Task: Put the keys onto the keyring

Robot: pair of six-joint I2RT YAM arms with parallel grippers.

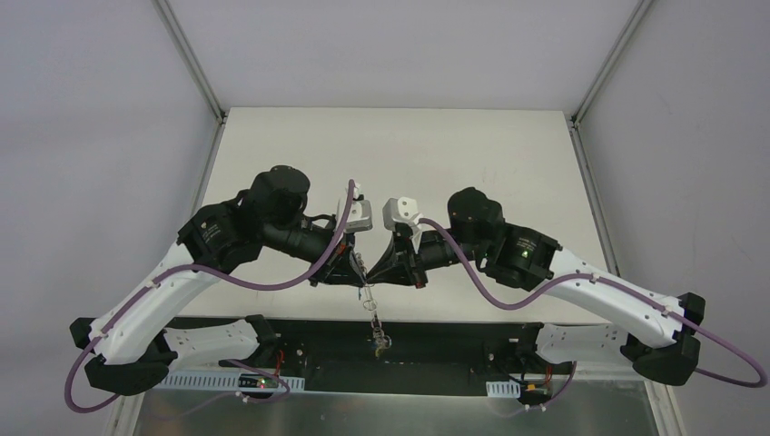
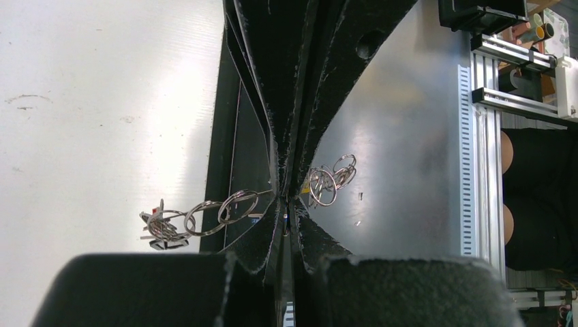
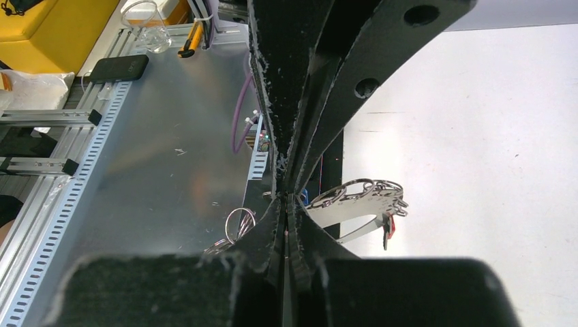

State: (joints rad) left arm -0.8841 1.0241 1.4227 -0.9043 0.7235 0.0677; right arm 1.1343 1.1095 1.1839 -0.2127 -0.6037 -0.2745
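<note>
The left gripper (image 1: 354, 264) is closed down to a slit, and the keyring (image 1: 372, 304) is pinched at its tips. The right gripper (image 1: 374, 267) is met tip to tip and is clamped just as tightly on the same chain of rings.

In the left wrist view, linked rings (image 2: 208, 216) are strung out from the gripper (image 2: 286, 208) toward 9 o'clock and end in the bunched keys (image 2: 161, 229), where a speck of red shows. A smaller cluster of rings is seen at 2 o'clock. In the right wrist view, the rings (image 3: 351, 193) are spread from the gripper (image 3: 286, 204) toward 3 o'clock, with a red-headed key (image 3: 388, 225) hung beneath them.

From above, the chain is seen dangling toward 6 o'clock, across the near edge of the worktop (image 1: 409, 154) and over the black base strip (image 1: 436, 341). Open white surface is spread from 10 to 2 o'clock, bounded by aluminium posts (image 1: 189, 59) at the far corners. A green light (image 1: 529, 255) is lit on the right arm.
</note>
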